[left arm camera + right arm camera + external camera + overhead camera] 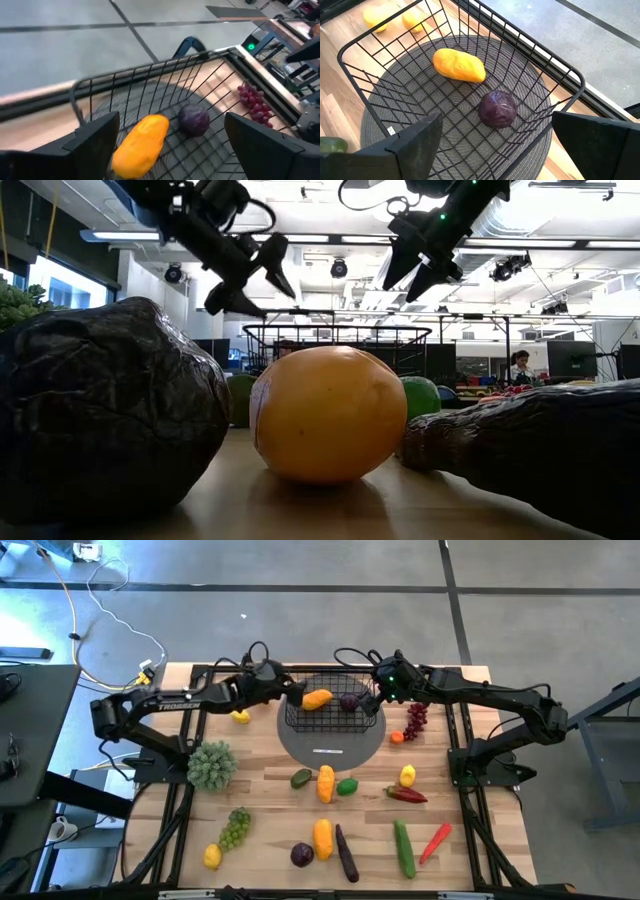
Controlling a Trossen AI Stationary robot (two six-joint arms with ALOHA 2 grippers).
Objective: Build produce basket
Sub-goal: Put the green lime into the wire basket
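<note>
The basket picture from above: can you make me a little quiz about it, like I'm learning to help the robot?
1. True or false: the basket sits on a round grey mat.
2. How many pieces are inside it?
3. Which lies inside? A) chilli B) orange-yellow fruit C) cucumber

Key: 1 true. 2 two, the fruit and a purple cabbage. 3 B. Both the left hand and right hand hover open above the basket.
</note>
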